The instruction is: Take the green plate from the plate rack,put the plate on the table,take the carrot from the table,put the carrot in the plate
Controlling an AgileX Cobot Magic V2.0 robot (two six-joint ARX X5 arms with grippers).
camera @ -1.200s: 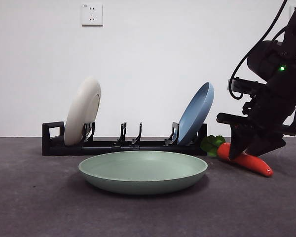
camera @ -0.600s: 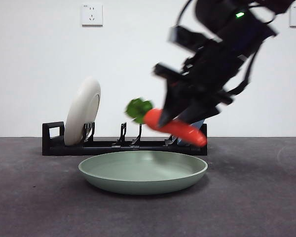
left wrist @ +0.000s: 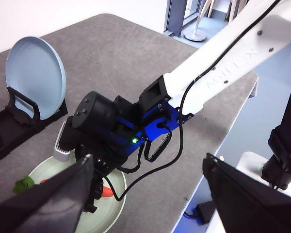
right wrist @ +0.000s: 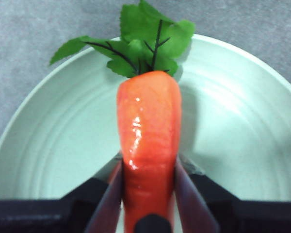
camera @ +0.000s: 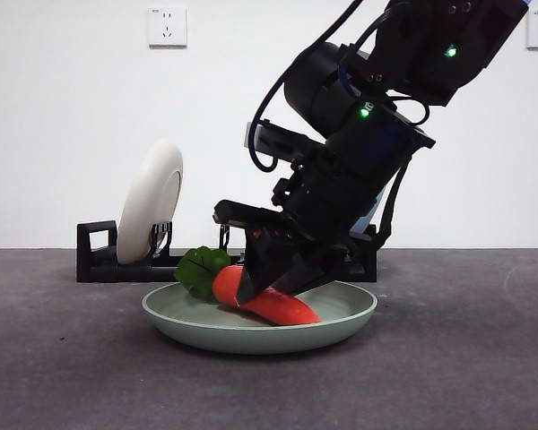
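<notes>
The pale green plate (camera: 184,320) lies flat on the table (camera: 466,367) in front of the black plate rack (camera: 97,260). My right gripper (camera: 267,288) is shut on the orange carrot (camera: 282,307) and holds it tilted, low inside the plate, with its green leaves over the plate's left rim. The right wrist view shows the jaws closed on the carrot (right wrist: 148,121) above the plate (right wrist: 242,121). My left gripper (left wrist: 145,204) is open and empty, high above the table. From there I see the right arm (left wrist: 111,131), the plate (left wrist: 115,191) and the rack (left wrist: 9,124).
A cream-white plate (camera: 150,202) stands in the rack's left end. A blue plate (left wrist: 35,77) stands in the rack's other end, mostly hidden behind the right arm in the front view. The table's edge (left wrist: 218,126) lies near the right arm.
The right gripper lifted the carrot from the table at the right, carried it left over the plate and lowered it into the plate. The plate has not moved.
</notes>
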